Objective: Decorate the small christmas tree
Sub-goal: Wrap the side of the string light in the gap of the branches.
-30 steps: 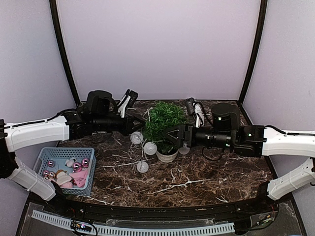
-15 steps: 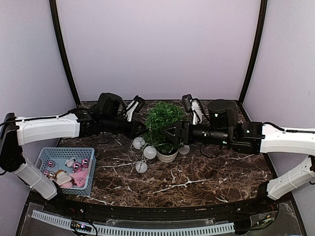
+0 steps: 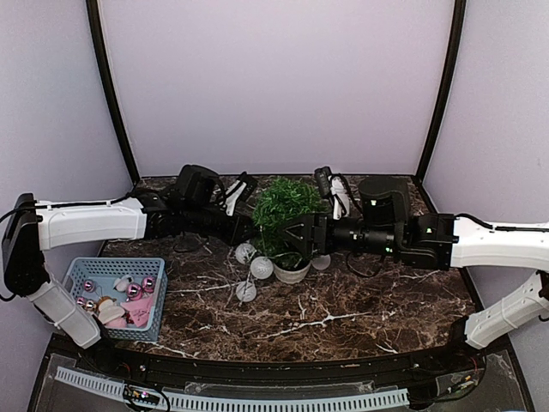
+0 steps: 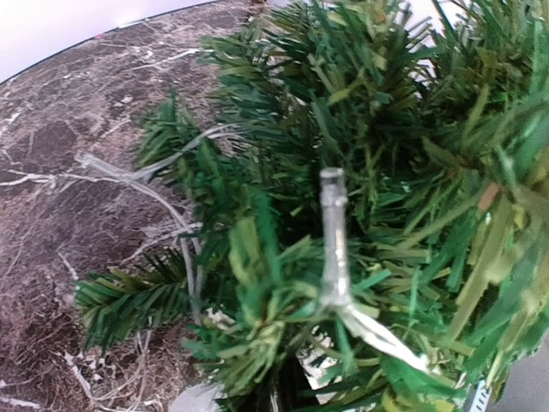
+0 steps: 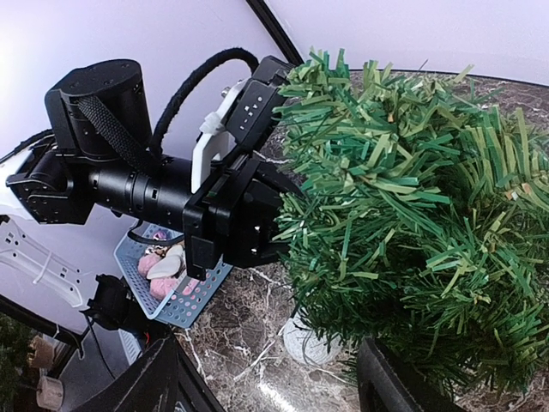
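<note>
The small christmas tree (image 3: 287,209) stands in its white pot (image 3: 292,273) at the middle back of the marble table. A string of lights hangs off its left side with white balls (image 3: 247,252) trailing onto the table. One clear bulb (image 4: 333,232) with its wire stands among the needles. My left gripper (image 3: 245,227) is pushed into the tree's left side. Its tips are buried in needles, and it is shut on the light string. My right gripper (image 5: 266,378) is open at the tree's right lower side, branches against its right finger (image 5: 399,386).
A blue basket (image 3: 96,273) with pink baubles and other ornaments sits at the front left. More white balls (image 3: 246,292) and wire lie on the table in front of the pot. One ball (image 3: 321,262) lies right of the pot.
My left gripper has moved right, into the tree's left side, and the string's balls have followed it. The right arm has crept slightly left toward the tree.
</note>
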You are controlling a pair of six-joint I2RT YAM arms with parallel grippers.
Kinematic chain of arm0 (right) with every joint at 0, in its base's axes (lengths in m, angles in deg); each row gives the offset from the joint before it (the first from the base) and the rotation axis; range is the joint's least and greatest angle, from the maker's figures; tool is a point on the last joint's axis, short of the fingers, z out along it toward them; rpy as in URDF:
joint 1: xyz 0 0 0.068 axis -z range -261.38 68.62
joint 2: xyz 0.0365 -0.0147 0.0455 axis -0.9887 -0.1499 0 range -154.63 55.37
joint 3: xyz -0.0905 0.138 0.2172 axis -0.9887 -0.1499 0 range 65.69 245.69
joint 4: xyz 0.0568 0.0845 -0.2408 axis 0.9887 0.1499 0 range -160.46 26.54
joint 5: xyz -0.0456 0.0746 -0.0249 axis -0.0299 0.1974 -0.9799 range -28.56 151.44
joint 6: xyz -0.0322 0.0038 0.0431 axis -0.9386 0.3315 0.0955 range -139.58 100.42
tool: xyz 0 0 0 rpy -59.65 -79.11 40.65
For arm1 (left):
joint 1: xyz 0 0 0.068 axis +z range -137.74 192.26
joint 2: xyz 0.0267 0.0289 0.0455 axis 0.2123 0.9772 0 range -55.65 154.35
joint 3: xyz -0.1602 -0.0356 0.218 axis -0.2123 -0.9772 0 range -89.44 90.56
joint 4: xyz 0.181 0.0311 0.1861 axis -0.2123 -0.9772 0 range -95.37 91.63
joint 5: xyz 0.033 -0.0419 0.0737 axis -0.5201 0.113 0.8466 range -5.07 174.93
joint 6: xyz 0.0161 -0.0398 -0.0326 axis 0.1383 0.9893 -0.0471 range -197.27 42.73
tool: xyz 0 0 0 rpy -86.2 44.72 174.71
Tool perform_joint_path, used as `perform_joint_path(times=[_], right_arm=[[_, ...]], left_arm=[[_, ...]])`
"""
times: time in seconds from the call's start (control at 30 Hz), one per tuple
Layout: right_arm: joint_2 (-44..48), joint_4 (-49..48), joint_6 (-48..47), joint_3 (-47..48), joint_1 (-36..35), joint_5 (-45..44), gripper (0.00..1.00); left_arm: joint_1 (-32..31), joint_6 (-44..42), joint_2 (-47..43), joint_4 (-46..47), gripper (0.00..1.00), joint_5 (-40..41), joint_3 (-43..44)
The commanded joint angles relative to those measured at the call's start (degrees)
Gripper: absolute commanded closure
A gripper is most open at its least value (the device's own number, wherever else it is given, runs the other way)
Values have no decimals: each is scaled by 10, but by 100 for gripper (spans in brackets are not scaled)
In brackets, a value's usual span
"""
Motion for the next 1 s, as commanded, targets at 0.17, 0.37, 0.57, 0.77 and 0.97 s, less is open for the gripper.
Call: perform_joint_path(times=[0.17,0.37,0.57,0.77,0.97], right_arm=[[6,-25,-1,9,-7,-2,28],[6,-27,3,6,-7,1,28],[10,-32,8,1,-7,2,28],[13,-39,6,0,-6,8,27],[13,-43,9,3,-7,11,29]], left_arm=[[0,0,-128,3,58,73,-60],[1,37,-210,15,24,92,-122],[1,110,-253,75,17,73,-232],[1,136,-259,156,11,53,-318],[1,126,-180,182,30,32,-297]])
